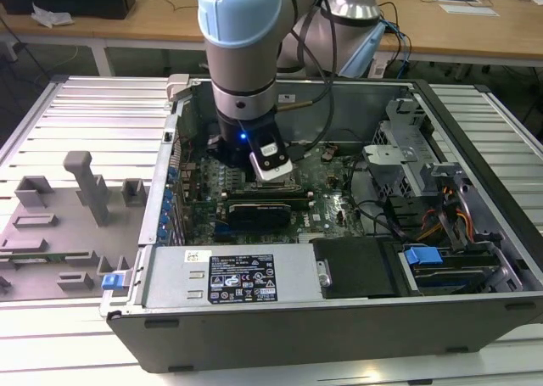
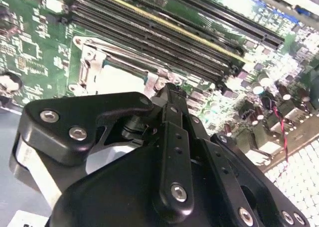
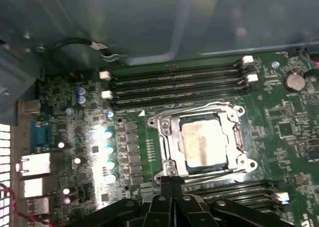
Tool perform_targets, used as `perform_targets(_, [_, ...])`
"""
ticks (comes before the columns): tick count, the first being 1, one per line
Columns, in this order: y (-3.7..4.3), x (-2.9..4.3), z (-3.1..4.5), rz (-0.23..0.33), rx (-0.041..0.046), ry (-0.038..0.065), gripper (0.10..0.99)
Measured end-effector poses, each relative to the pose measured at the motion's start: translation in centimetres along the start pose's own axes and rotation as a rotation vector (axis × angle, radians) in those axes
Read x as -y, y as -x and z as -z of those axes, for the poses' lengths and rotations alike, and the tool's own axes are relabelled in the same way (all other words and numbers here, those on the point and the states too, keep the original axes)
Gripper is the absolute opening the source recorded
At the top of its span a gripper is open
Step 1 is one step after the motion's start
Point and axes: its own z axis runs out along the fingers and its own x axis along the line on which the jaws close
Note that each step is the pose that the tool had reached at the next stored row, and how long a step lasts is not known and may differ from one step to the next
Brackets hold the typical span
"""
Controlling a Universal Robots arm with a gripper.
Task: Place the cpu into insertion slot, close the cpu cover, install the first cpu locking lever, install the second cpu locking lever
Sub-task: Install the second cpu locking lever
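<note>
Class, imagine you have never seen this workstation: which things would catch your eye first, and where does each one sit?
First, the big robot arm reaching down into the open computer case, its gripper shut just beside the insertion slot. Next, in the first wrist view, the pale cpu lying in that slot with the cpu cover framing it, between rows of long black memory slots.

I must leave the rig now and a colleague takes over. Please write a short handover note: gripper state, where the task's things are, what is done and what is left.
Gripper: shut, holding nothing, its tips at the socket's edge.
The cpu lies in the insertion slot on the green motherboard, inside the open computer case.
The cpu cover lies flat around the chip.
Done: chip placed, cover down.
Left: whether the locking levers are fastened cannot be told; check both.
</note>
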Motion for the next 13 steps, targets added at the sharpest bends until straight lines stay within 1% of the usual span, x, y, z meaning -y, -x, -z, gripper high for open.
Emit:
perform_targets(4, [1.24,-0.16,-0.08,-0.003,0.0003,-0.001,0.106])
perform_targets(5, [1.68,-0.21,-0.11,-0.003,0.0004,-0.002,0.106])
perform_targets(6, [1.91,-0.25,-0.13,-0.003,0.0005,-0.004,0.106])
perform_targets(8, [2.07,-0.51,-0.19,-0.003,0.0014,-0.012,0.106])
perform_targets(10, [1.99,-1.28,-0.35,-0.002,0.0036,-0.029,0.106])
perform_targets(12, [1.93,-1.73,-0.45,-0.002,0.0044,-0.035,0.106])
perform_targets(13, [1.9,-1.91,-0.49,-0.001,0.0054,-0.043,0.106])
